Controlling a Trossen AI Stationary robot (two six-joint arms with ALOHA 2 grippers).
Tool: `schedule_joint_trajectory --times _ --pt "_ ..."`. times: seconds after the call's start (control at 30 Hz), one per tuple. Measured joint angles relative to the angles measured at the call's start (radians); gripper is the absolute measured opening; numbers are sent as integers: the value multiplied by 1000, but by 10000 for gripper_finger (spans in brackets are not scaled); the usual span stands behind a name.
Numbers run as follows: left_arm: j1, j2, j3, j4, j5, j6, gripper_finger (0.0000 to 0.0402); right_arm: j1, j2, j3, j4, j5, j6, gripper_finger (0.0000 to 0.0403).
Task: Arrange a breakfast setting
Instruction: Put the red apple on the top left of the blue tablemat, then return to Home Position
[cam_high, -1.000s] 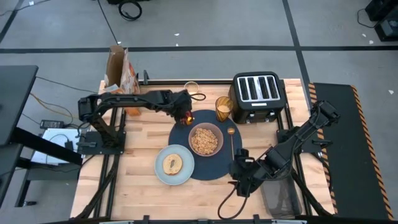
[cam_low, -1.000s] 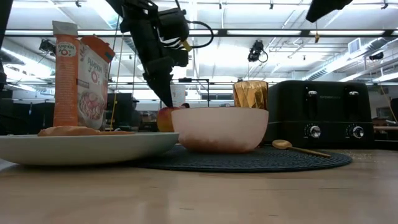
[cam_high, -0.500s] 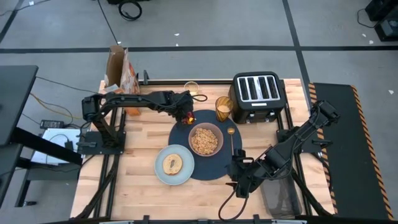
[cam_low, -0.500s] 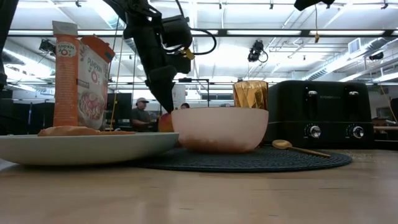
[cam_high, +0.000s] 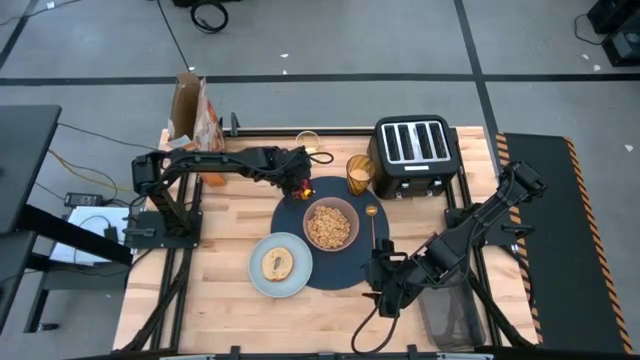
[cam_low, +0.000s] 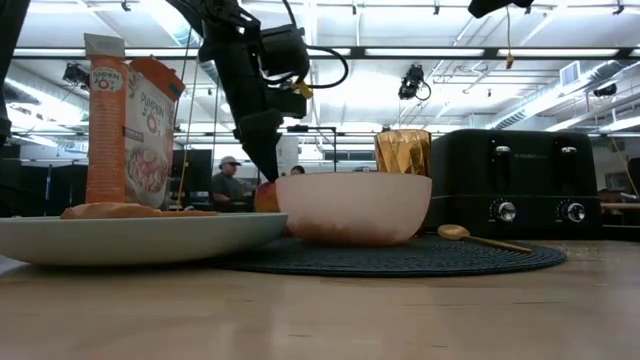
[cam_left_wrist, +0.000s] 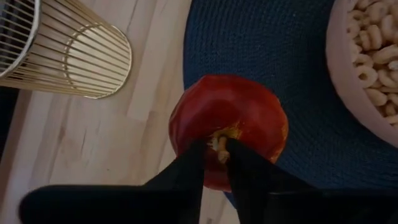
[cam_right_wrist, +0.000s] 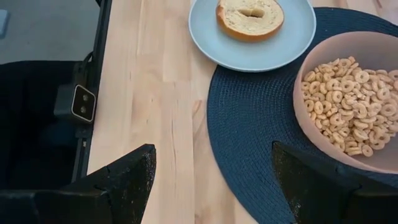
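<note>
High view: left gripper (cam_high: 300, 185) sits over the round red apple (cam_high: 302, 189) at the far-left edge of the large round dark-blue woven mat (cam_high: 335, 268), beside the amber ribbed tumbler (cam_high: 359, 173). Judged step: grasping the apple; next calls for lifting it straight up. Right gripper (cam_high: 378, 283) waits at the mat's near-right edge.

Low view: apple (cam_low: 266, 195) just behind the pink bowl of cereal (cam_low: 353, 207), on the mat.

Left wrist: fingers (cam_left_wrist: 186, 171) nearly closed, pinching the apple's stem.

Right wrist: fingers (cam_right_wrist: 320, 177) wide apart, holding nothing.
</note>
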Motion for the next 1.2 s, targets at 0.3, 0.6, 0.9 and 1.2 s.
schedule_joint_trajectory --times 0.3,0.6,0.9,1.2 --pt "-2 -27 0 2 -8 4 128 -1 0 0 64 17 -41 319" --pt "-11 -140 0 -4 -10 11 146 -18 -3 1 112 34 -134 319" --pt "-147 -362 -50 200 39 -98 146 -56 -52 -28 271 105 -369 319" --pt "-382 -442 -556 1287 97 -109 146 -150 -50 -438 1132 56 -566 317"
